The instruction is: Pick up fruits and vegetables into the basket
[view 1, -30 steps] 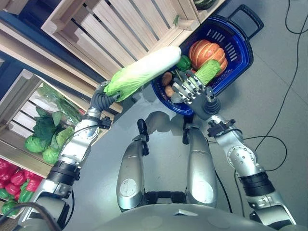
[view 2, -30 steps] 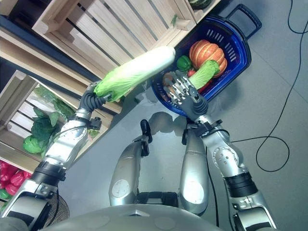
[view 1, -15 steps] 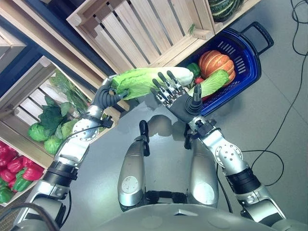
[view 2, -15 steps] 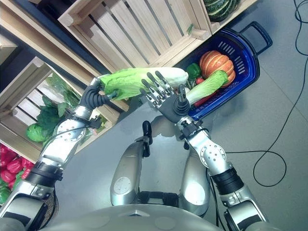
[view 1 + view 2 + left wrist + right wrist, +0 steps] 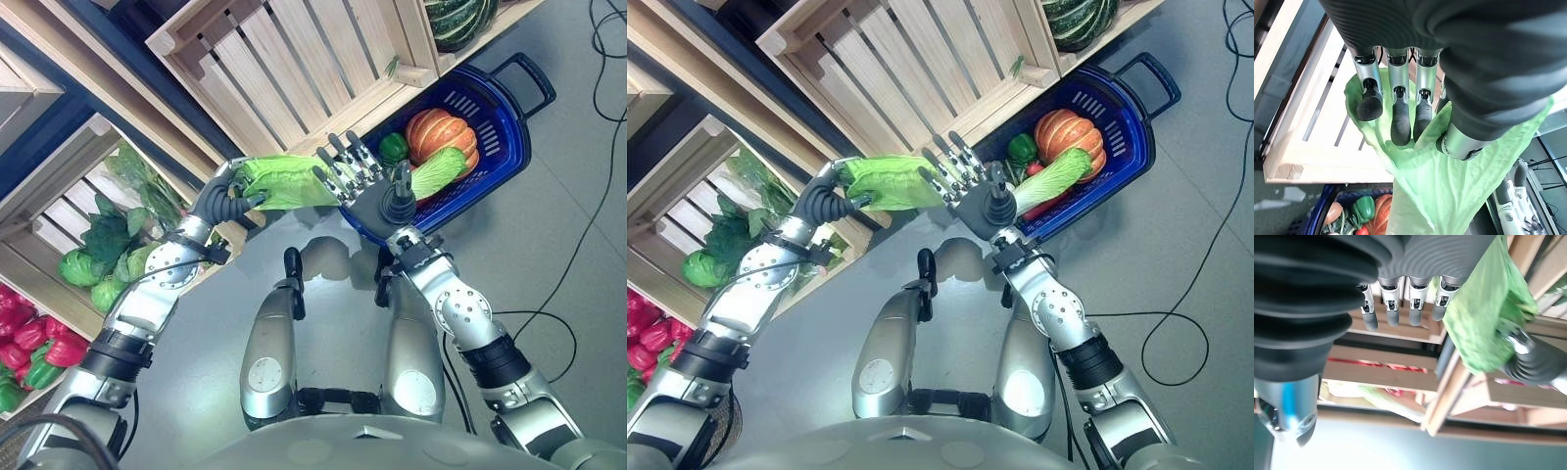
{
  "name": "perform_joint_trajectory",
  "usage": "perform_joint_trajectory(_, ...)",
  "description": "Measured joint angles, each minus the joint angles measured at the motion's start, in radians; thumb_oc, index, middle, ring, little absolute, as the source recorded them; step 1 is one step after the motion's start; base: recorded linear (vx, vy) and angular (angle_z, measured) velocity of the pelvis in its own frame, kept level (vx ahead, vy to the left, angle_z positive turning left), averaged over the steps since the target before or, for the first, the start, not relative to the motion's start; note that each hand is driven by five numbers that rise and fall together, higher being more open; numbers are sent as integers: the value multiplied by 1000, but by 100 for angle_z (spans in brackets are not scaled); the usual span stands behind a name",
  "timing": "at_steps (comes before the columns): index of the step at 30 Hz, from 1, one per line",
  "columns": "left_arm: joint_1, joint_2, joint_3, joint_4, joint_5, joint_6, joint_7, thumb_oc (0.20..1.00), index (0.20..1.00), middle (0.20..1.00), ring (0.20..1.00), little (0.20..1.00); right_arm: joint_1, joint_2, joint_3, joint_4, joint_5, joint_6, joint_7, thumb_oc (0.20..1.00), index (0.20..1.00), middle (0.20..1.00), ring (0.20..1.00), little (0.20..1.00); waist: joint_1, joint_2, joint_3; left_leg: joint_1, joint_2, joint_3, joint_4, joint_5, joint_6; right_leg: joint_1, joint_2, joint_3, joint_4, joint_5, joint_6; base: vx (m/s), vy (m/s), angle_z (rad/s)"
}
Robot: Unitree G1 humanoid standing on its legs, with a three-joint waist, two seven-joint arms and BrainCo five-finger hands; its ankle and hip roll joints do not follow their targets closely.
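The left hand (image 5: 227, 193) gripped the napa cabbage (image 5: 284, 181) by its leafy end, long axis pointing toward the blue basket (image 5: 509, 127) on the floor. The right hand (image 5: 367, 191), fingers spread, stood against the cabbage's far end, nearer the basket.

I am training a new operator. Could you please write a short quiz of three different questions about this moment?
1. True or false: the left hand is shut on the napa cabbage.
2. Are the fingers of the right hand A) straight or B) curled?
3. Fill in: the orange pumpkin lies in the blue ____.

Key: 1 true; 2 A; 3 basket.
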State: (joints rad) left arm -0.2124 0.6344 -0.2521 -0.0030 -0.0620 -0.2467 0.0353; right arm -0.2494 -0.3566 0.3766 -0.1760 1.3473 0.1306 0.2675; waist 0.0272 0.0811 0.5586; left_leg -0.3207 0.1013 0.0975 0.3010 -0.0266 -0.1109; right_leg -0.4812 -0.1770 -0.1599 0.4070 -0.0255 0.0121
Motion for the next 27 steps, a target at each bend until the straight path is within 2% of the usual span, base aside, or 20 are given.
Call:
perform_joint_trajectory(3, 8, -12, 0, -9, -1, 3, 0, 200, 200, 200, 200, 200, 1, -35, 34, -78, -101, 63, 101, 1000, 1000, 1000, 1000, 1000, 4, 0, 0, 8, 1, -2, -11, 3, 0, 10, 2, -4, -7, 4, 0, 3, -30, 2)
perform_joint_trajectory(6, 7, -22, 1, -10, -20, 4, 1, 200, 200, 200, 200, 200, -1, -51, 41, -131, -198, 51, 135, 1000, 1000, 1000, 1000, 1000, 7, 0, 0, 34, 2, -8, -21, 3, 0, 40, 3, -13, -15, 4, 0, 37, -14, 7)
perform_joint_trajectory(10, 8, -32, 11, -10, -28, 5, 7, 200, 200, 200, 200, 200, 1, -65, -31, -158, -312, -73, 104, 1000, 1000, 1000, 1000, 1000, 8, 0, 0, 63, 2, -7, -31, 3, 1, 77, 7, -13, -42, 7, 7, 21, 4, 1)
perform_joint_trajectory(13, 27, -38, 31, -11, -40, 5, 19, 200, 200, 200, 200, 200, 26, -109, -191, -165, -370, -186, 46, 1000, 1000, 1000, 1000, 1000, -7, -1, 0, 64, 3, -1, -31, 0, 6, 85, 9, -10, -60, 14, 18, 25, 30, -3)
perform_joint_trajectory(14, 34, -39, 35, -11, -40, 5, 19, 200, 200, 200, 200, 200, 49, -113, -228, -166, -373, -205, 38, 1000, 1000, 1000, 1000, 1000, -13, -1, -1, 66, 3, 1, -31, -1, 7, 86, 10, -8, -63, 15, 19, 36, 53, -6)
perform_joint_trajectory(16, 79, -59, 85, -14, -45, 3, 20, 200, 200, 200, 200, 200, 102, -122, -363, -166, -389, -282, -11, 1000, 1000, 1000, 1000, 1000, -32, -2, -1, 67, 3, 11, -34, -4, 9, 87, 13, 1, -76, 22, 21, 26, 64, -12)
perform_joint_trajectory(19, 141, -79, 143, -15, -48, -2, 20, 200, 200, 200, 200, 200, 189, -126, -476, -159, -390, -348, -65, 1000, 1000, 1000, 1000, 1000, -65, -4, -2, 86, 2, 36, -48, -9, 12, 89, 16, 19, -85, 28, 20, 13, 85, -21)
perform_joint_trajectory(23, 196, -81, 198, -21, -66, -41, 19, 200, 200, 200, 200, 200, 300, -92, -597, -103, -373, -427, -79, 1000, 1000, 1000, 1000, 1000, -103, -6, -3, 101, 2, 59, -55, -18, 14, 91, 19, 39, -92, 32, 25, 8, 81, -16)
perform_joint_trajectory(27, 212, -92, 235, -36, -87, -75, 19, 200, 200, 200, 200, 200, 375, -50, -616, 2, -346, -480, -78, 1000, 1000, 1000, 1000, 1000, -144, -6, -3, 121, -2, 76, -65, -22, 17, 97, 19, 54, -96, 32, 29, 7, 76, -12)
